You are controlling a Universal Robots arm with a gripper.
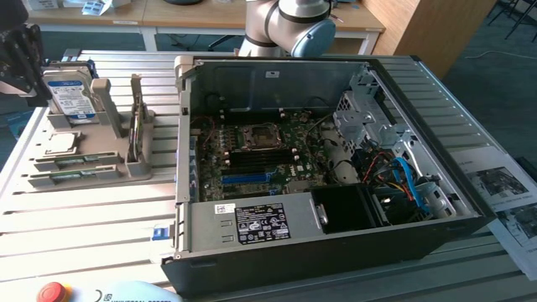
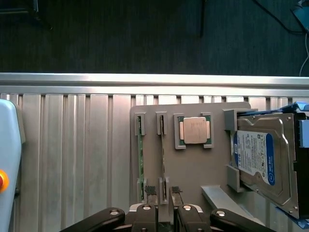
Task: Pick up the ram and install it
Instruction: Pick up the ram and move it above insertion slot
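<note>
Wrist view has my fingers (image 2: 152,190) standing apart, gripping nothing, straddling the end of the second slot (image 2: 162,145) at the edge of the gray holder (image 2: 193,169). The ram (image 2: 140,154) sits on edge in the outermost slot (image 2: 140,124), along the holder's side farthest from the hard drive (image 2: 258,157).

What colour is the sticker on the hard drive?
Blue and white. The label on the hard drive shows best in the wrist view.

Dark carpet floor (image 2: 145,34) beyond the slatted metal table (image 1: 84,214); wooden desks (image 1: 193,16) behind; bright light across the slats
</note>
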